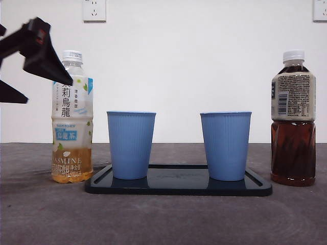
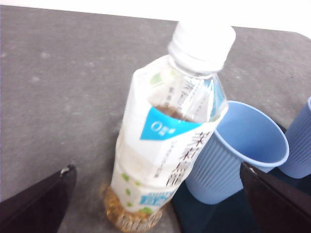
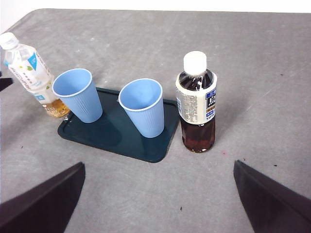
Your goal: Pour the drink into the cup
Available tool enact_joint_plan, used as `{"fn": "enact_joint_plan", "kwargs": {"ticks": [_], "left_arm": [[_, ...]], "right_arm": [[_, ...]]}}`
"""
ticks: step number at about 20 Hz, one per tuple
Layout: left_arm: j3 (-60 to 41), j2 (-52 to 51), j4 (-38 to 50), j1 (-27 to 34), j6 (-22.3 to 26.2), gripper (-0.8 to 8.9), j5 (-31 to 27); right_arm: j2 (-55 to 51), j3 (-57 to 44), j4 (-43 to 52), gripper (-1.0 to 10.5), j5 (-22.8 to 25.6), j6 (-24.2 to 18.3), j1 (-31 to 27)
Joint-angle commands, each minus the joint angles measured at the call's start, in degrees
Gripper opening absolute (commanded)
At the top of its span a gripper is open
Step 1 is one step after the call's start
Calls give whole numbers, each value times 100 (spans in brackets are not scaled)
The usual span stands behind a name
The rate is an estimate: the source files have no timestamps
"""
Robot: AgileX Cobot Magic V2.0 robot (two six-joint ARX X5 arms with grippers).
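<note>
Observed 2 blue cups on a dark tray at table centre: left cup and right cup, both upright, both resting inside the tray rim, standing apart from each other.

Located jasmine tea bottle upright on the grey table, just beside the tray's left end, nearest the left cup. Noted white cap in place and only a shallow layer of amber liquid at the base.

Located dark tea bottle upright on the table, just beside the tray's right end, white cap in place, filled with brown liquid to well above the halfway mark.

Found left gripper spread wide, jaws not yet around the jasmine tea bottle, no contact visible. Seen in the front view as a black tip at the upper left, overlapping the bottle's shoulder.

Found right gripper spread wide, raised well above the table, holding nothing, looking down on tray, cups and both bottles.
</note>
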Motion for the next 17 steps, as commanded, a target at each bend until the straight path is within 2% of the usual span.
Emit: {"fn": "enact_joint_plan", "kwargs": {"ticks": [1,12,17], "left_arm": [[-11,354,382,-94,37,560,-9],[-4,1707,1847,-192,601,559,-9],[-2,2074,2422,-192,658,558,-9]], "right_arm": [[13,94,70,487,20,-50,26],[13,94,57,487,155,-44,26],[13,94,57,487,155,-42,26]]}}
